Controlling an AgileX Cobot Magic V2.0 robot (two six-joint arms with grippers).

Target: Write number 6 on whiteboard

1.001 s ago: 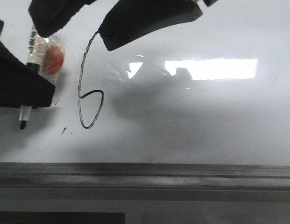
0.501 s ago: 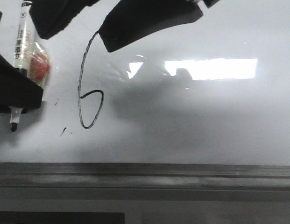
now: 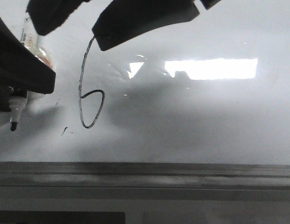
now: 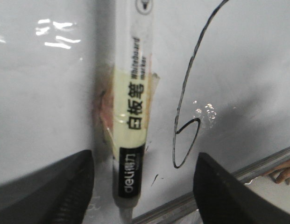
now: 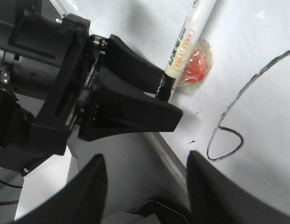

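Note:
The number 6 (image 3: 81,79) is drawn in thin black line on the whiteboard (image 3: 205,116); it also shows in the left wrist view (image 4: 175,140) and the right wrist view (image 5: 219,158). A white board marker (image 4: 130,116) with a taped red patch (image 5: 196,65) lies left of the digit, tip (image 3: 13,124) towards the ledge. My left gripper (image 4: 142,196) is open, its fingers wide on either side of the marker and not touching it. My right gripper (image 5: 147,186) is open and empty above the board; in the front view one finger (image 3: 145,21) hides the stem's top.
A dark grey ledge (image 3: 182,175) edges the board below. A small stray black tick (image 3: 64,131) sits between the marker tip and the digit. A bright glare (image 3: 215,68) lies right of the digit. A person's fingers (image 4: 282,170) show past the ledge.
The marker and my left gripper shifted left away from the digit. The left gripper's finger now covers the middle of the marker and part of the red patch. The digit is unchanged.

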